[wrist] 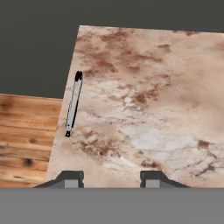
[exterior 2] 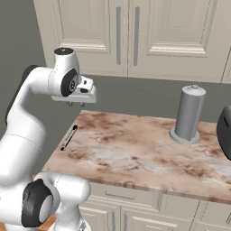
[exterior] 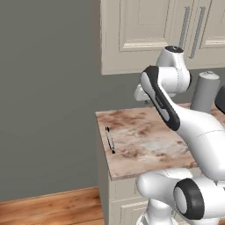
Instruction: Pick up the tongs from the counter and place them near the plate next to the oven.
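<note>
The tongs (exterior: 109, 139) (exterior 2: 69, 136) (wrist: 73, 105) lie flat on the counter (exterior: 145, 140) (exterior 2: 135, 149) (wrist: 153, 87), close along its left end edge. They are slim and silver with black ends. My gripper (exterior 2: 76, 104) (wrist: 111, 179) hangs above the counter's left part, a little to the right of the tongs. It is well clear of the stone and points down. Its fingertips (wrist: 72, 178) stand wide apart, so it is open and holds nothing.
A tall grey cylinder (exterior: 204, 91) (exterior 2: 188, 113) stands at the counter's back right, with a dark object (exterior 2: 224, 131) cut off by the frame beside it. Cream wall cabinets (exterior 2: 126, 36) hang above. The counter ends at the left over wood floor (exterior: 48, 206) (wrist: 26, 135).
</note>
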### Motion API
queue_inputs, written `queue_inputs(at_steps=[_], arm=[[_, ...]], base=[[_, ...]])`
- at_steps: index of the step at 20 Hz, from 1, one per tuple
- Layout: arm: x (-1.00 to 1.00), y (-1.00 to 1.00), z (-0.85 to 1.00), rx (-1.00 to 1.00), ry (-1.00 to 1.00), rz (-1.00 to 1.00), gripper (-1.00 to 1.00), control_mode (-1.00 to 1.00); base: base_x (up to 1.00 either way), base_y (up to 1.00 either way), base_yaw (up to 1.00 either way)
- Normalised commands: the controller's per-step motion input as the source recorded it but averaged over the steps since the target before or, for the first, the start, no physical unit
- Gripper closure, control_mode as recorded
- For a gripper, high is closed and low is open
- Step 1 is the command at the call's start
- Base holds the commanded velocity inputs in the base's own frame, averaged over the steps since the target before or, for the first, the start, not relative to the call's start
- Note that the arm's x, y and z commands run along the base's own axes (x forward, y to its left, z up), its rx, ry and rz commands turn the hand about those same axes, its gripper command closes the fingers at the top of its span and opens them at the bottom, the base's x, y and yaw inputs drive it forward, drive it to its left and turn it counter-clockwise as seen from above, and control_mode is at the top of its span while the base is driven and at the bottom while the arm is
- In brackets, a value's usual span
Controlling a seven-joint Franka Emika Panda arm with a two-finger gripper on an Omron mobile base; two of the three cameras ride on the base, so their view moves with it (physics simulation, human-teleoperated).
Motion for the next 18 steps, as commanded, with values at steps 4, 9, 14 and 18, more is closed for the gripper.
queue_inputs(at_steps=[4, 9, 14, 18], arm=[[-0.13, 0.05, -0.04, 0.0, 0.0, 0.06, -1.0, -1.0], [-0.37, 0.33, -0.3, -0.02, -0.06, 0.06, -1.0, -1.0], [-0.11, 0.51, -0.5, 0.0, -0.11, -0.01, -1.0, -1.0], [0.19, 0.46, -0.62, 0.0, 0.13, -0.17, -1.0, -1.0]], base=[[0.0, 0.0, 0.0], [0.0, 0.0, 0.0], [0.0, 0.0, 0.0], [0.0, 0.0, 0.0]])
